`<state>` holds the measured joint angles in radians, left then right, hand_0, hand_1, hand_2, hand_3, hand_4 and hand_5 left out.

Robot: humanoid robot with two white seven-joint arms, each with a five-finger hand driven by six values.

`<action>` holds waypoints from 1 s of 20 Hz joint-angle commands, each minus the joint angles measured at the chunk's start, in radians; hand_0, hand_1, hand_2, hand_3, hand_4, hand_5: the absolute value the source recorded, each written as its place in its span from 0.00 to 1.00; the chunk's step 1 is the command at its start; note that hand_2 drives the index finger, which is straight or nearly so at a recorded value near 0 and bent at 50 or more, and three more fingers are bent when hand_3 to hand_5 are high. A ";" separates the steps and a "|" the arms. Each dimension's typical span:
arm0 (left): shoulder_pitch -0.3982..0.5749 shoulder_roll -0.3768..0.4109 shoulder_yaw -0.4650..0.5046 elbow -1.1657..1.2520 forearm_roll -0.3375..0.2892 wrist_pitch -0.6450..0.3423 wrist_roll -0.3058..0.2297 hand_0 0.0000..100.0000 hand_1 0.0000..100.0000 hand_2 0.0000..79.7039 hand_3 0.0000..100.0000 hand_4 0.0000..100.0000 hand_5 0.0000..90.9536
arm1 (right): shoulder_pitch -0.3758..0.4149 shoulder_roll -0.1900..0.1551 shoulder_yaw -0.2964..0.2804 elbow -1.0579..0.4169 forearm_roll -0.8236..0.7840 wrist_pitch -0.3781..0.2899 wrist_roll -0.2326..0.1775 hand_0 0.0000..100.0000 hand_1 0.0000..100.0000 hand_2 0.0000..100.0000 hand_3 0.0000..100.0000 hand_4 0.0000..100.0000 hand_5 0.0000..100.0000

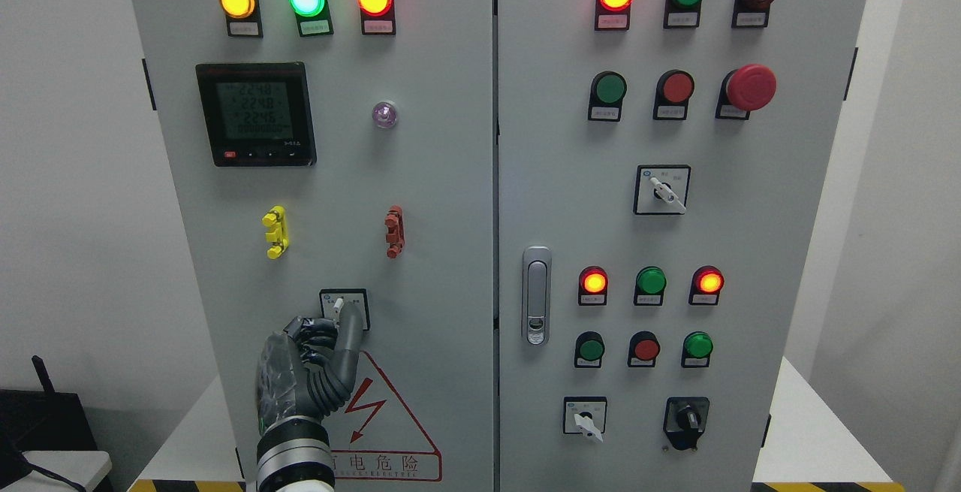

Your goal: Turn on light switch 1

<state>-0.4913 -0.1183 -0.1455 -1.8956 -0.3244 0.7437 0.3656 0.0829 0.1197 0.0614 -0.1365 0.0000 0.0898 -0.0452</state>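
**Left hand at the rotary switch, lower left of frame**

Seen rising from the bottom edge, left of centre: left hand (304,372), dark and jointed, back of the hand toward the camera. Fingers curled inward, one finger (349,330) extended upward and pressed against the white knob of the light switch (344,308). Closed around the knob or only touching it: cannot tell. Switch set in a small black-framed square plate on the left cabinet door (435,252), directly above the knuckles and just over the red-outlined warning triangle (383,432). Knob tilted slightly left of upright.

Higher on the same door: a yellow clip (275,232) and a red clip (394,231), well apart from the hand; a digital meter (255,114) at upper left; amber, green and red lamps lit along the top.

At right of frame, on the right cabinet door (788,252): a silver door latch (536,294), rows of red and green buttons, a red mushroom stop button (751,87), further selector switches.
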 commanded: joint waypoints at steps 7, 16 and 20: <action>-0.004 0.000 0.000 0.013 0.001 0.000 0.001 0.41 0.32 0.52 0.69 0.81 0.94 | 0.000 0.000 0.000 0.000 -0.018 0.001 0.001 0.12 0.39 0.00 0.00 0.00 0.00; -0.007 0.000 0.000 0.015 0.001 0.000 -0.001 0.43 0.32 0.52 0.70 0.81 0.94 | 0.000 0.000 0.000 0.000 -0.017 0.001 0.001 0.12 0.39 0.00 0.00 0.00 0.00; -0.007 0.000 0.000 0.015 0.001 0.000 -0.001 0.44 0.31 0.52 0.70 0.81 0.94 | 0.000 0.000 0.000 0.000 -0.017 0.001 0.001 0.12 0.39 0.00 0.00 0.00 0.00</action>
<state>-0.4974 -0.1181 -0.1457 -1.8835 -0.3238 0.7437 0.3659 0.0829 0.1197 0.0613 -0.1365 0.0000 0.0898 -0.0452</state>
